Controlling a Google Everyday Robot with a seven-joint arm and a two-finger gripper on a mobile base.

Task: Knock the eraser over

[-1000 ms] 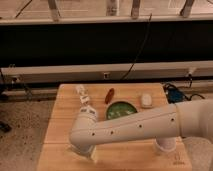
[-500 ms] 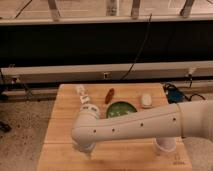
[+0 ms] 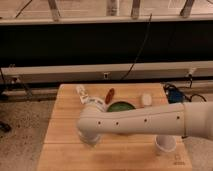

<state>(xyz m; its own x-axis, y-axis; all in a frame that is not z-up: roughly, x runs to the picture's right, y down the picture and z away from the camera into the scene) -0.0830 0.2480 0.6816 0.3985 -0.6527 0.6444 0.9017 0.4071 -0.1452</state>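
A small white block (image 3: 146, 99), which looks like the eraser, lies on the wooden table (image 3: 62, 122) at the back right. My white arm (image 3: 145, 122) reaches in from the right across the table's middle. My gripper (image 3: 88, 139) is at the arm's left end, well above the table's front left, far from the white block and mostly hidden under the wrist.
A green bowl (image 3: 120, 106) sits at the table's middle back, partly behind my arm. A reddish-brown item (image 3: 110, 94) and a white packet (image 3: 83, 93) lie behind it to the left. A white cup (image 3: 165, 145) stands at the front right. Blue things (image 3: 172, 92) sit off the right edge.
The arm's end has shifted a little to the right and away from the table's front left edge. The objects on the table have not moved.
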